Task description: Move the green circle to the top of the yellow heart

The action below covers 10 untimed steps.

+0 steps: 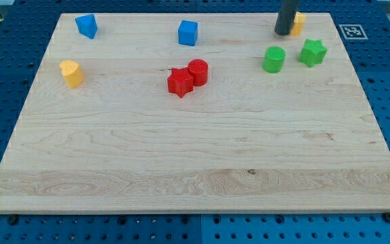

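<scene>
Green circle (273, 59): small, rigid, seemingly light; likely slides readily. Contact best at its three-o'clock face, driving toward yellow heart (72, 73). My tip (282, 33) grasps nothing, at circle's twelve o'clock, apart.

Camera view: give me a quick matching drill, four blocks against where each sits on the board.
Blocks:
1. green circle
2. green star
3. red circle
4. yellow block

Places:
A. touching the red star
B. top edge, partly hidden behind my tip
C. farthest toward the view's right
D. just below my tip, left of the green star

Pairs: 1-D, 2-C, 3-A, 4-B
</scene>
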Tool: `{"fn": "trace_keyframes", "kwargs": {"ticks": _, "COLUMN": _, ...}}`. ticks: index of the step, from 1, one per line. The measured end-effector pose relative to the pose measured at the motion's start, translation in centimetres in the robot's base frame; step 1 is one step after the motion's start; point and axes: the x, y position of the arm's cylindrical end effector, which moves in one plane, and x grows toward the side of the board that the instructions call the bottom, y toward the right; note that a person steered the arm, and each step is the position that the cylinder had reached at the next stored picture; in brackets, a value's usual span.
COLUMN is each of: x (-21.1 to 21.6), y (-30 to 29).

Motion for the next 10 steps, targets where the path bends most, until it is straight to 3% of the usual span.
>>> {"fn": "trace_keyframes", "kwargs": {"ticks": 2, "x": 0.0, "y": 0.0}}
{"fn": "trace_keyframes", "kwargs": {"ticks": 4, "x": 0.4, "y": -5.5}}
{"fn": "trace_keyframes", "kwargs": {"ticks": 5, "x": 1.2, "y": -5.7}}
{"fn": "trace_keyframes", "kwargs": {"ticks": 8, "x": 8.3, "y": -15.8}}
{"fn": "trace_keyframes", "kwargs": {"ticks": 10, "x": 8.8, "y": -26.2}}
